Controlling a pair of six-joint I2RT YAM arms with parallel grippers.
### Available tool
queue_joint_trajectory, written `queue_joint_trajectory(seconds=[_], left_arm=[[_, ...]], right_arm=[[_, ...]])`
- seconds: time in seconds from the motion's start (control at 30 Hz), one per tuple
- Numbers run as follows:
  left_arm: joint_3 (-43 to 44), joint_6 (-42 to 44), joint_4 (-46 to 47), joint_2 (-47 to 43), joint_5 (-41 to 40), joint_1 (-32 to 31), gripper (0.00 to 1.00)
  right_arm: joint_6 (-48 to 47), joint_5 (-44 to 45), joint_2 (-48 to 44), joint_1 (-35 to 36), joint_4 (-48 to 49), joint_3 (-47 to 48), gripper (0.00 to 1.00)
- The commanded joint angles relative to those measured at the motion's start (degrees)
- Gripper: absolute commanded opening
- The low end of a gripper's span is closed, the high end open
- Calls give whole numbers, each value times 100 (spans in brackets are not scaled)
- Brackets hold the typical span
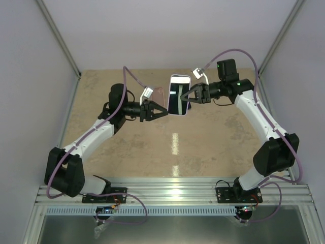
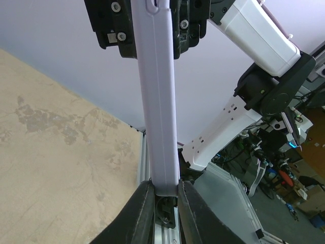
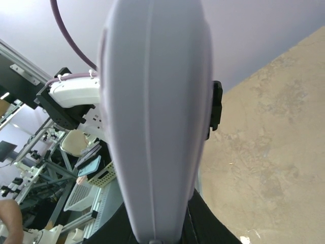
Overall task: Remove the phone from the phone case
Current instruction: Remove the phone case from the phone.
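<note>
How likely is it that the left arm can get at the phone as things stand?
Very likely yes. The left fingers flank one end of the phone, seemingly touching it, while the right fingers hold the far end. Nothing stands between.

1x phone (image 1: 179,95), 1x case (image 2: 158,101)

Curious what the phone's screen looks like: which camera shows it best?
The top view: the phone turns its screen toward that camera. Both wrist views show only its pale side edge.
</note>
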Motion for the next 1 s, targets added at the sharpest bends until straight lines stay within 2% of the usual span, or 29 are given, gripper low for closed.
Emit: queue_joint_trajectory(seconds=[0.0, 0.23, 0.37, 0.4, 0.47, 0.53, 0.6, 0.8, 0.97], left_arm=[[-252, -213, 174, 159, -186, 263, 14], [-677, -1484, 1819, 60, -39, 380, 18], [-620, -1520, 1846, 41, -141, 382, 19], [-618, -1578, 1922, 17, -136, 381, 21], [-645, -1846, 2238, -70, -126, 381, 31], [-735, -2394, 2903, -176, -113, 380, 39], [-769, -2768, 3296, -243, -125, 368, 42], [-729, -2783, 3344, -344, -47, 45, 43], [-604, -2410, 2871, -326, -87, -37, 43]], right_arm=[[64, -2074, -270, 17, -150, 243, 1], [-19, -2074, -279, 17, -208, 238, 1], [-46, -2061, -250, 18, -228, 267, 0], [-42, -2014, -236, 17, -236, 279, 1], [-45, -1777, -242, 30, -200, 270, 0], [52, -1585, -250, 26, -63, 194, 1], [247, -1383, -245, 33, 176, 93, 1], [613, -1212, -216, 102, 548, -5, 1], [682, -1244, -233, 170, 621, 12, 1]])
